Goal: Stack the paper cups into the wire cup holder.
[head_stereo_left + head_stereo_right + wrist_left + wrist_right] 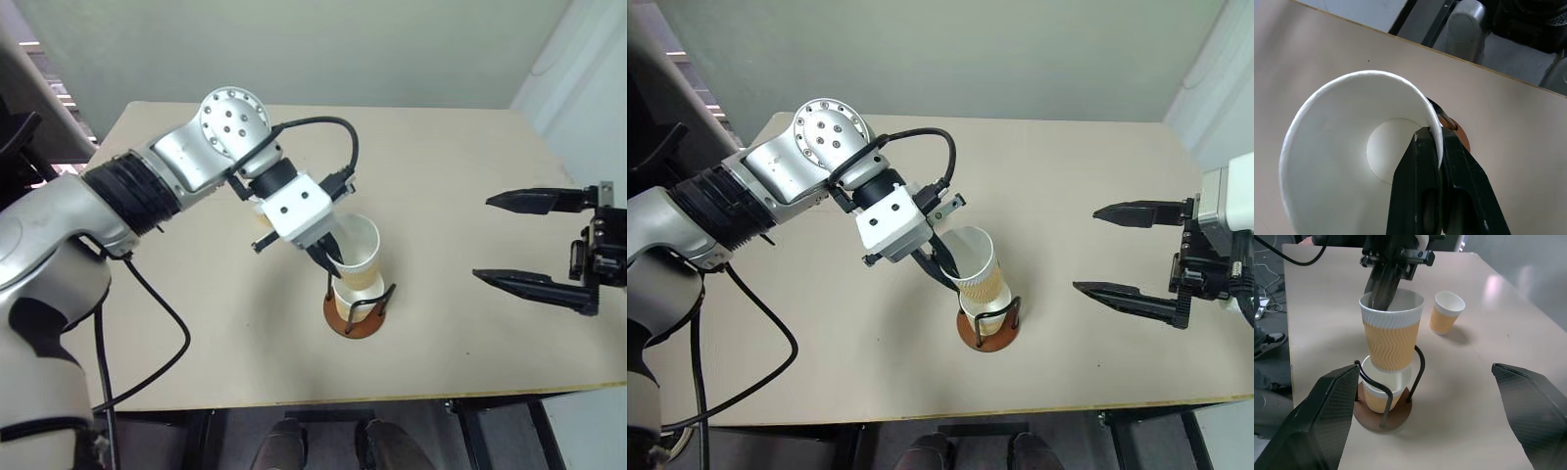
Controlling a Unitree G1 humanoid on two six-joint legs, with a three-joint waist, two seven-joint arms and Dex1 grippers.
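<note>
Left eye view: left claw (331,258) is pinched on the rim of a paper cup (359,257), one finger inside the wall, one outside, confirmed in left wrist view. Held cup hangs tilted just above the wire cup holder (357,315), which sits near the front edge of the worktop (460,176), about mid-width. One cup (1385,389) is already seated inside the holder; the held cup's bottom sits at or barely in its mouth, exact contact can't be told. Third cup (1447,312) stands upright alone on the worktop, well apart from the holder, seen in right wrist view. Right claw (537,240) hovers over the right edge, jaws wide, holding nothing.

Step in hand looks like nesting the second cup. Doing it well probably means levelling the cup so its axis lines up with the seated one, keeping its wall clear of the black wire loops, lowering straight down, letting go only once nested. A tilted drop could snag a loop or tip the light holder.

Surface: plain beige worktop, matte, light wood-coloured edge. Room: pale wall behind the far edge, dark metal frame under the front edge, cables on the floor off one side.
</note>
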